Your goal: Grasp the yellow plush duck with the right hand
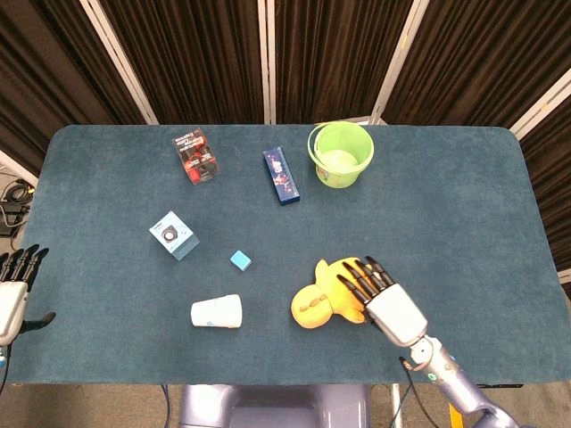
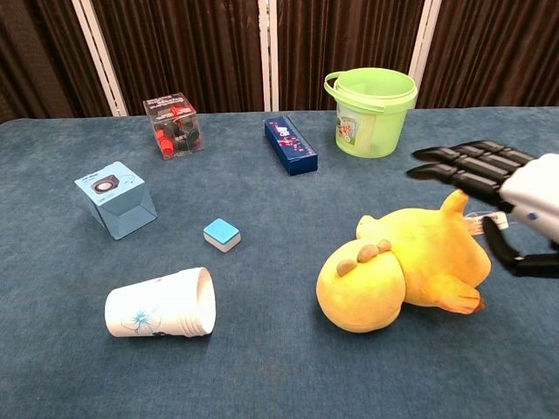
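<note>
Your right hand (image 2: 511, 196) hovers over the yellow plush duck (image 2: 402, 271), fingers (image 2: 454, 161) spread and holding nothing, ready to close. The duck lies on the counter (image 1: 446, 205), near its front edge.

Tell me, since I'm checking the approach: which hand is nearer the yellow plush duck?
Right. The right hand hovers open over the yellow plush duck, fingers above its body, not yet closed. The left hand sits far off at the table's left edge.

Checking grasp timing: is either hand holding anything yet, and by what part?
Nothing is held. The right hand hovers open above the yellow plush duck; the left hand is open.
</note>
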